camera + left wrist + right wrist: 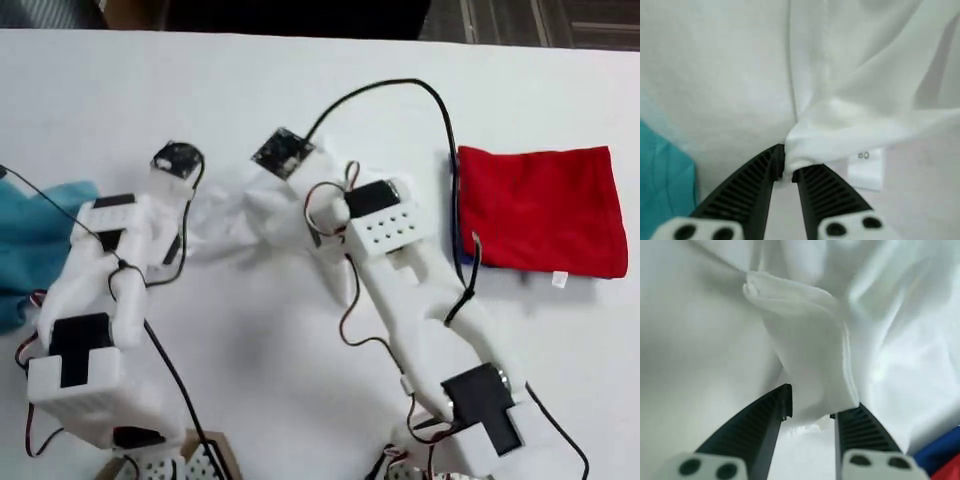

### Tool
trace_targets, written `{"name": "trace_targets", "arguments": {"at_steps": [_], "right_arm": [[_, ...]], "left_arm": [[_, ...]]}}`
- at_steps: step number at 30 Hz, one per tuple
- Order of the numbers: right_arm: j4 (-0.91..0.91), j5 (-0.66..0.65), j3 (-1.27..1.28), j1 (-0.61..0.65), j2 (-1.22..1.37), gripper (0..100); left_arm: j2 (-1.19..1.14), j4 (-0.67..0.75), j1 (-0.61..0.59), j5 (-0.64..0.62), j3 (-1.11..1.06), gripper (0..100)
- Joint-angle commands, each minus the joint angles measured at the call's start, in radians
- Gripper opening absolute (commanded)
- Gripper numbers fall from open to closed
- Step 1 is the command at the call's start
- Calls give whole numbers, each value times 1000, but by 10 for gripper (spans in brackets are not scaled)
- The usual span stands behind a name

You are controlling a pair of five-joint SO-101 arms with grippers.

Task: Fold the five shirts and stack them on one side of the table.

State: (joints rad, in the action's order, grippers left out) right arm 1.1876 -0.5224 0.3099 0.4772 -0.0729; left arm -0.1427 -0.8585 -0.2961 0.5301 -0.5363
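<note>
We are partway through folding the white shirt (232,215), which lies crumpled on the table (260,380) between the two arms. Our left hand (788,169) is pinched tight on one fold of it, and our right hand (812,412) is open at another, thicker fold. The red shirt (540,210) lies folded at the table's right side, and a teal shirt (35,240) waits at the left edge. Once the right hand grips too, we judge, both hands must lift and draw apart together to spread the cloth flat.
</note>
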Motion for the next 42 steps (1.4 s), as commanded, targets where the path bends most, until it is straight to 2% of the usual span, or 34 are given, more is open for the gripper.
{"name": "trace_targets", "arguments": {"at_steps": [1, 7, 12, 18, 28, 33, 37, 42], "right_arm": [[59, 0, -46, 4, 2, 137], [31, -2, 18, 7, 12, 134], [31, -5, 57, 5, 1, 17], [28, 0, 51, 4, -22, 22], [25, -2, 57, -2, -275, 22], [22, 0, 55, -2, -194, 33], [-41, 0, 51, 1, -50, 119], [-111, 0, -11, 5, 85, 92]], "left_arm": [[38, 17, 20, -5, -2, 25], [38, 17, 20, -5, -1, 25], [38, 17, 20, -5, -1, 25], [38, 17, 20, -5, -1, 25], [38, 17, 20, -5, -1, 25], [38, 17, 20, -5, -1, 25], [38, 17, 20, -5, -1, 25], [38, 17, 20, -5, -1, 25]]}}
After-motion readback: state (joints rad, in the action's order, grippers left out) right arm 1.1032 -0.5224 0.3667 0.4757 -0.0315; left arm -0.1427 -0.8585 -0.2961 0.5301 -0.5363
